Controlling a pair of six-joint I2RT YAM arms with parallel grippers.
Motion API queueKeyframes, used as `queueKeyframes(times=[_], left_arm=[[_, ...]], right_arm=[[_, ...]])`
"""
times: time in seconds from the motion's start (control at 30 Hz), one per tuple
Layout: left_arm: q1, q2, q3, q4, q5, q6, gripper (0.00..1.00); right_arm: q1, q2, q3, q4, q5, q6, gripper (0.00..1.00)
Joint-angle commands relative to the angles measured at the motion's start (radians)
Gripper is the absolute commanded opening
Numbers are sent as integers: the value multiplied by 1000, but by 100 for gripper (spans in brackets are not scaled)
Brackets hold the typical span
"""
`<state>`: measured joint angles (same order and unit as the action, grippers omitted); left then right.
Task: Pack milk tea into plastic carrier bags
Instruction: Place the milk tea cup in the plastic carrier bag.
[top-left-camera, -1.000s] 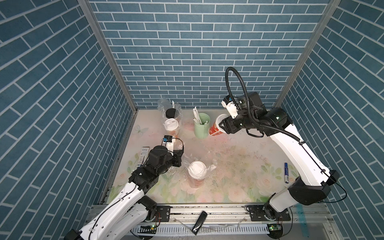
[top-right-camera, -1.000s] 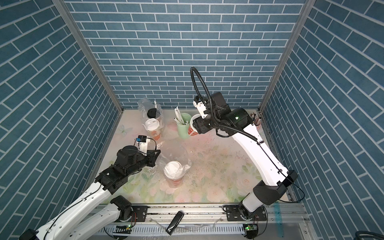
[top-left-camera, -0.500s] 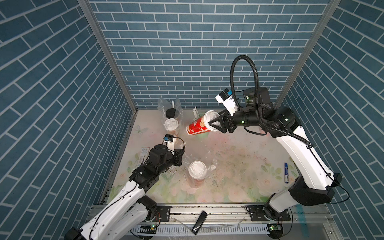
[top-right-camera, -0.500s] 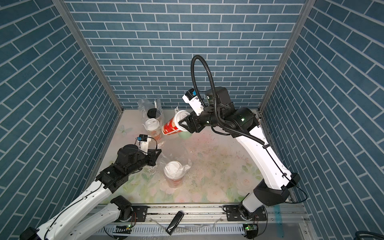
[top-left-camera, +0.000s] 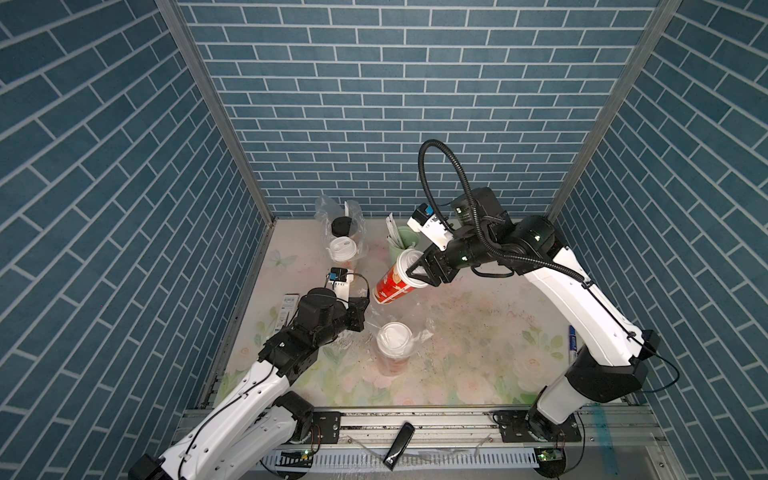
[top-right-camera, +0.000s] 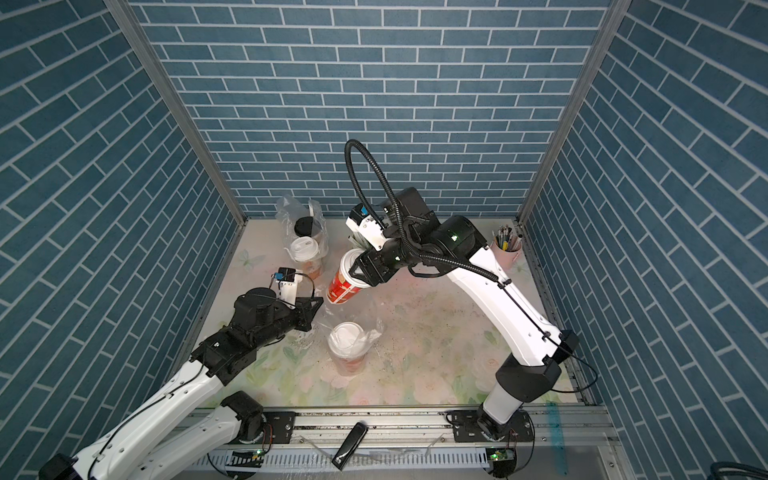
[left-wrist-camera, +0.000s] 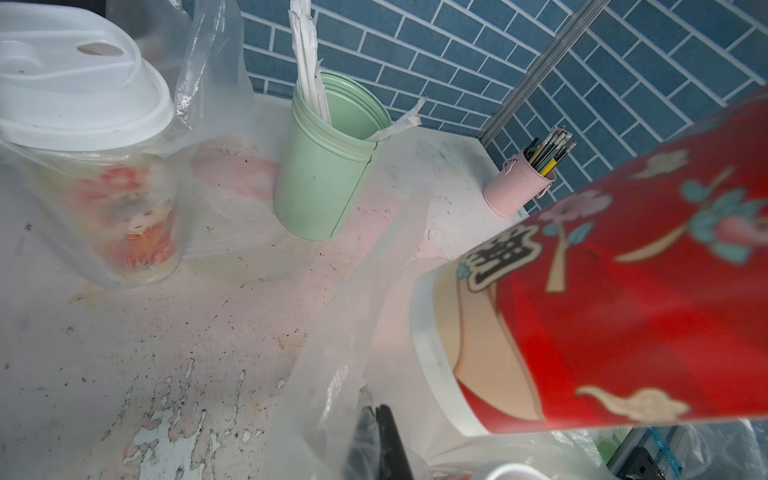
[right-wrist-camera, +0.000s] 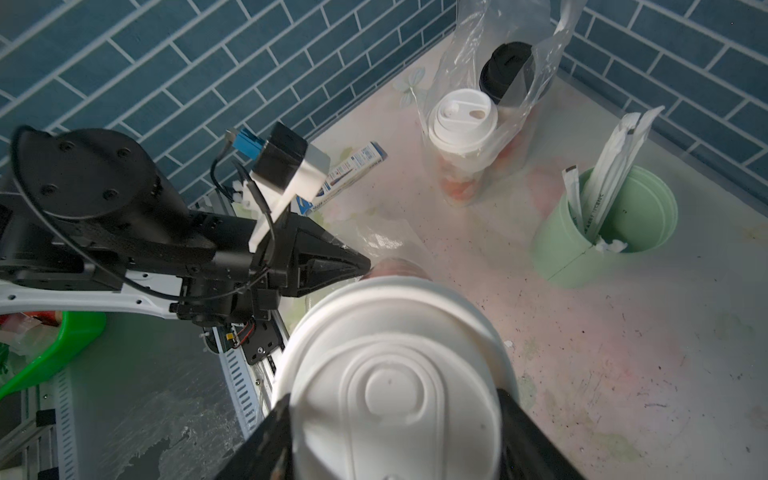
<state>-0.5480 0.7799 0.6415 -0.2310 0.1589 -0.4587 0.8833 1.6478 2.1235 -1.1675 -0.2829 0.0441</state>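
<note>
My right gripper (top-left-camera: 419, 270) (right-wrist-camera: 392, 415) is shut on the white-lidded top of a red milk tea cup (top-left-camera: 392, 286) (top-right-camera: 343, 284) (left-wrist-camera: 623, 311). The cup hangs tilted over the table, its base close to my left gripper (top-left-camera: 363, 309) (left-wrist-camera: 380, 415). That gripper is shut on the film edge of the front plastic carrier bag (top-left-camera: 424, 332) (left-wrist-camera: 345, 353). A white-lidded cup (top-left-camera: 394, 338) stands in this bag. The back bag (top-left-camera: 328, 208) holds a black-lidded cup (top-left-camera: 341, 225) and a white-lidded cup (top-left-camera: 341, 249).
A mint-green straw holder (top-left-camera: 405, 245) stands at the back, just behind the right gripper. A pink pen cup (top-right-camera: 507, 249) is in the back right corner. A blue marker (top-left-camera: 572, 343) lies at the right edge, a small box (top-left-camera: 286, 307) at the left edge.
My right arm lifted the red cup from beside the green holder and carried it left, then down and forward toward the left gripper, tilting it. The left arm stayed put.
</note>
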Motion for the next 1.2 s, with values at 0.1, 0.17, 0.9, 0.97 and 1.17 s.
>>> queueKeyframes(times=[0.1, 0.17, 0.9, 0.97, 1.17], left_arm=[[4, 9, 44, 22, 20, 14, 0], [4, 12, 46, 28, 29, 14, 0], [4, -2, 47, 57, 10, 42, 0], [4, -7, 47, 54, 6, 42, 0], [4, -21, 51, 41, -5, 51, 0]], right_arm=[[41, 88, 104, -94, 99, -75, 64], [56, 138, 157, -140, 132, -91, 64], [113, 363, 244, -215, 159, -80, 64], [116, 374, 228, -199, 151, -72, 64], [120, 390, 175, -165, 164, -63, 65]])
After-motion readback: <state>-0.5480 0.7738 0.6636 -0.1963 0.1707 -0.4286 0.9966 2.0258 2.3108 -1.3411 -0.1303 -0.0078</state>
